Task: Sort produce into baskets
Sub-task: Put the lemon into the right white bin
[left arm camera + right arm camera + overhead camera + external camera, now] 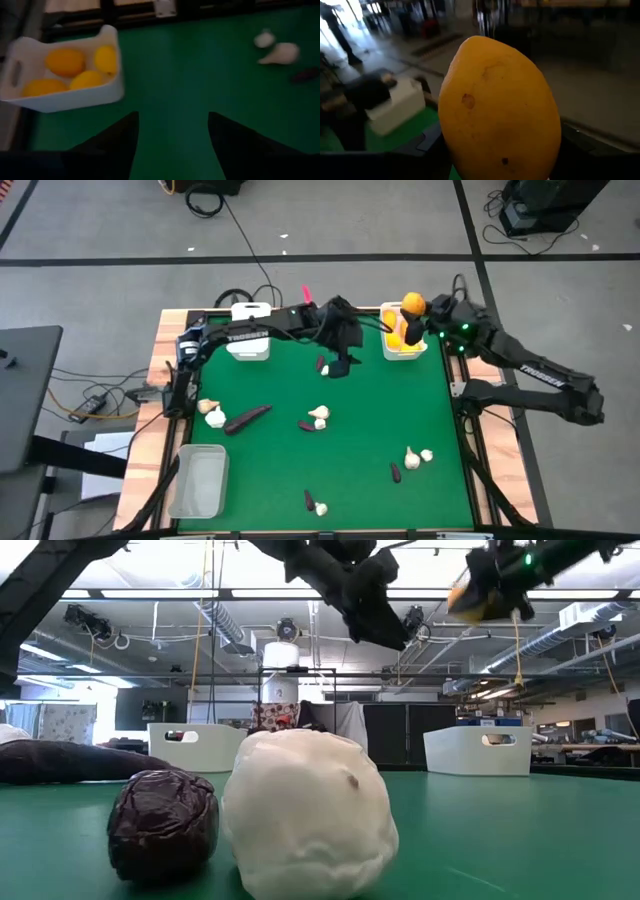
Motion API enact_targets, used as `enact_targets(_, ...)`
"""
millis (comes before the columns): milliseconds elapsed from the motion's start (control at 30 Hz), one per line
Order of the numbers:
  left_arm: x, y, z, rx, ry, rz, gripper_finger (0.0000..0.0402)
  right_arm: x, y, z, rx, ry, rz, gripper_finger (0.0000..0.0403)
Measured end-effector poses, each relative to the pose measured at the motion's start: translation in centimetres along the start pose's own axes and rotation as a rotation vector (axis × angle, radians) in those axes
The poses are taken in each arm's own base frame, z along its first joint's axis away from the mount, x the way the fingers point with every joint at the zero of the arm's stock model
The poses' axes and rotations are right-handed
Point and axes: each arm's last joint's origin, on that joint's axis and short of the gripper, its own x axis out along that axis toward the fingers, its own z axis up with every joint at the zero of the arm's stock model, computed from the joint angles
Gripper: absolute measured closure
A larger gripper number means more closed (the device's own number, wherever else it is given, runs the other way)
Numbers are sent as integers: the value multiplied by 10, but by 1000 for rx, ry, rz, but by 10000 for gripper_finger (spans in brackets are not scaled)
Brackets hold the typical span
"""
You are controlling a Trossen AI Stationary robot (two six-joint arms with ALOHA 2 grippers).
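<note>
Yellow oval citrus fruit [500,107] gripped in right gripper [418,310], above white plastic citrus bin [386,348]. Step: drop-off. Next: lower, release. Left gripper [341,364] open, empty, mid-table.

The matt green felt-like table cover [380,410] sat in a pale wooden frame [158,355]; the white plastic basket [75,95] looked smooth, the yellow lemon's skin [500,110] finely pitted
</note>
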Motion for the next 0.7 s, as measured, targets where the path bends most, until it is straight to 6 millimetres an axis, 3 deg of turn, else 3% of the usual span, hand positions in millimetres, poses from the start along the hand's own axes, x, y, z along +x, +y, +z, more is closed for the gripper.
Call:
enact_targets(200,0,9,-13,-23,20,-36,187,17,-11,-36,64,71,-65,152)
enact_targets(467,21,24,-55,-79,56,-48,199,43,-28,-65,140,204,-209,152)
enact_targets(700,29,31,-75,-117,60,-32,199,69,-40,-85,138,342,-289,150)
